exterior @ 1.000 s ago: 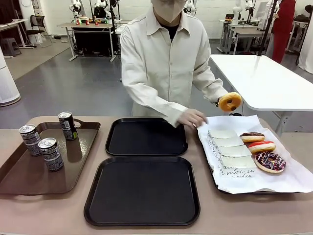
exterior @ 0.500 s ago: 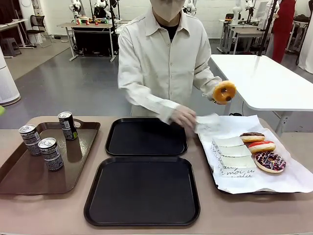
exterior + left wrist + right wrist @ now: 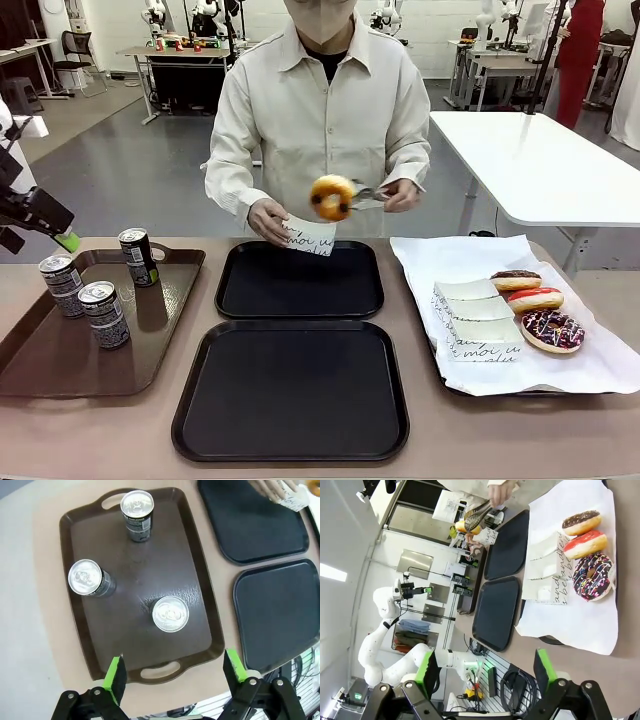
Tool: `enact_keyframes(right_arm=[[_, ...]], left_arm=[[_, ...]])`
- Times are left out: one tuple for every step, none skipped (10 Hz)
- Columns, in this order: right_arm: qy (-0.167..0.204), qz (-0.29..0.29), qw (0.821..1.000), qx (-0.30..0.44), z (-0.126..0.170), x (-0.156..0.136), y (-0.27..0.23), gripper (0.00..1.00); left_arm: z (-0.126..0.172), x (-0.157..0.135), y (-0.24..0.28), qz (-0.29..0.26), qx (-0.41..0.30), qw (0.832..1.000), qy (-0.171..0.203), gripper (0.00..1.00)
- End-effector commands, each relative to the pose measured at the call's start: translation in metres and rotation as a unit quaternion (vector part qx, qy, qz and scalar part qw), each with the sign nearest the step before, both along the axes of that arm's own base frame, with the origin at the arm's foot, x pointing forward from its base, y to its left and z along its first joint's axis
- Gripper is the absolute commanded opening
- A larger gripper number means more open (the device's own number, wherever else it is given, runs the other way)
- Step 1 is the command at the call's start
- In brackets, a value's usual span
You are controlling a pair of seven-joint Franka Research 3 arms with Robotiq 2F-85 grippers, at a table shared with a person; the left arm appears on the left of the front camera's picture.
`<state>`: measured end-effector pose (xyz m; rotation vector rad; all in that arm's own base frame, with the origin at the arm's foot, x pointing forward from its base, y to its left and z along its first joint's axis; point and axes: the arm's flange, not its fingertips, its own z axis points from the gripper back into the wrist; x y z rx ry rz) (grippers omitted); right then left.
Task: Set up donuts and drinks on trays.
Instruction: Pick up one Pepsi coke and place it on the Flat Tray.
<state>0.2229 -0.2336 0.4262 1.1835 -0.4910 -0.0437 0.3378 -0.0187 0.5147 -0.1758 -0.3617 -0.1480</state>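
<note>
Hanging over the far black tray (image 3: 298,285), the glazed donut (image 3: 331,197) is pinched in tongs (image 3: 366,194) held by the person, whose other hand (image 3: 268,218) brings a paper holder (image 3: 310,237) up beside it. Neither that tray nor the near black tray (image 3: 290,395) carries anything yet. Three more donuts (image 3: 535,299) lie on the white paper (image 3: 460,255) at your right, next to a row of empty holders (image 3: 478,318). The three cans (image 3: 170,613) stand upright and apart on the brown tray (image 3: 200,580) at your left. The cans look like your likeliest trouble: they are slim and tall, so a finger that clips a silver top or comes down off-centre could tip one over, perhaps into its neighbour. Carrying a can to the far tray now would also crowd the person's hands there, so the near tray seems the safer place. Your left pincer (image 3: 175,669) hovers above the brown tray with its green fingers spread wide, holding and touching nothing. The nearest can sits roughly between them, farther down. Your right pincer (image 3: 485,670) is likewise wide and empty, off to the side of the donuts.
</note>
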Motion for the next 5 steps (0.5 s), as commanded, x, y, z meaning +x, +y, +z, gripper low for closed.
enact_keyframes(right_arm=[[-0.015,0.000,1.000,0.008,0.0009,0.0024,-0.0016,1.00],[-0.015,0.000,1.000,0.008,0.0009,0.0024,-0.0016,1.00],[-0.015,0.000,1.000,0.008,0.0009,0.0024,-0.0016,1.00],[-0.015,0.000,1.000,0.008,0.0009,0.0024,-0.0016,1.00],[-0.015,0.000,1.000,0.008,0.0009,0.0024,-0.0016,1.00]], left_arm=[[0.0057,-0.0096,0.0022,-0.007,0.001,1.000,0.004,1.00],[0.0057,-0.0096,0.0022,-0.007,0.001,1.000,0.004,1.00],[0.0057,-0.0096,0.0022,-0.007,0.001,1.000,0.004,1.00],[0.0057,-0.0096,0.0022,-0.007,0.001,1.000,0.004,1.00],[0.0049,-0.0051,0.0028,-0.009,-0.004,1.000,-0.001,1.00]])
